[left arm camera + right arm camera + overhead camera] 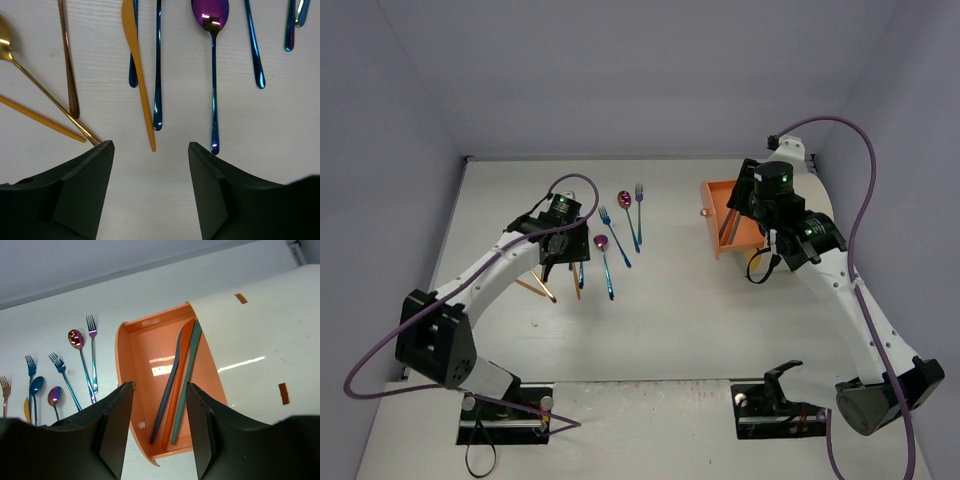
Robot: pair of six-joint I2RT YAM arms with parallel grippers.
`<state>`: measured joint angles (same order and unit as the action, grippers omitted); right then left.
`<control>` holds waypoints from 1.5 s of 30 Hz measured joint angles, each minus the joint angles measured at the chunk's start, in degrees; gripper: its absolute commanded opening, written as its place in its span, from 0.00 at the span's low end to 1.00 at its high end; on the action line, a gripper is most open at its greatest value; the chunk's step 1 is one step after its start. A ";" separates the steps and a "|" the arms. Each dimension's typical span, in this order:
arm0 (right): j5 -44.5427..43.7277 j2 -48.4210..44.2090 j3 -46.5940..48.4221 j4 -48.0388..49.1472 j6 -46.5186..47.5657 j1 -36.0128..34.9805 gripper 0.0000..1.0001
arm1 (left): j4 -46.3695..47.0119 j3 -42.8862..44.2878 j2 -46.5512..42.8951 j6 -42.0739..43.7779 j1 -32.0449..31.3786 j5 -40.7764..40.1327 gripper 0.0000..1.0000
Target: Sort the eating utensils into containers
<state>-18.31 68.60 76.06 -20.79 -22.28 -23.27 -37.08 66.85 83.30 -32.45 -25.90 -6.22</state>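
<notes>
Thin glossy gold-orange metal knife, upper centre: light, stiff, slippery, seemingly flat; pinch across mid-handle. Left gripper spread, empty. Right gripper spread above open orange drawer.

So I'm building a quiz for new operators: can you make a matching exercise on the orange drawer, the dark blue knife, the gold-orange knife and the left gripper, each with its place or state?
Things:
1 orange plastic drawer
2 dark blue metal knife
3 gold-orange flat metal knife
4 left gripper

Places or states:
A lying on the table
B pulled open
C open, above the table
D lying in the drawer

Pairs: 1-B, 2-D, 3-A, 4-C
</notes>
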 measured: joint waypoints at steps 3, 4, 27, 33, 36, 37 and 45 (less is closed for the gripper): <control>-0.28 -0.61 0.03 -0.05 1.10 0.00 0.45 | 1.49 0.07 5.10 -0.37 0.67 2.00 0.51; -0.29 -0.73 0.03 -0.06 1.36 0.00 0.45 | 1.81 0.17 6.68 -0.51 0.92 2.45 0.49; -0.28 -4.37 -2.15 -0.11 3.66 0.00 0.47 | 9.21 -0.29 18.28 -4.47 7.73 8.80 0.23; -0.28 -4.37 -2.15 -0.10 3.98 0.00 0.47 | 10.04 -2.21 18.67 -6.43 6.98 7.91 0.18; -0.27 -4.37 -2.16 -0.10 4.00 0.00 0.47 | 10.39 -2.33 18.71 -7.23 6.33 6.47 0.12; -0.26 -4.37 -2.18 -0.11 4.00 0.00 0.47 | 10.46 -2.37 18.71 -7.36 6.10 6.00 0.08; -0.16 -4.37 -2.53 -0.12 4.37 0.00 0.48 | 11.07 -2.93 18.32 -8.47 5.32 4.26 0.00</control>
<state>-18.47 64.23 73.54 -20.91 -17.92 -23.27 -26.00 63.92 101.62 -40.93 -20.58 -1.97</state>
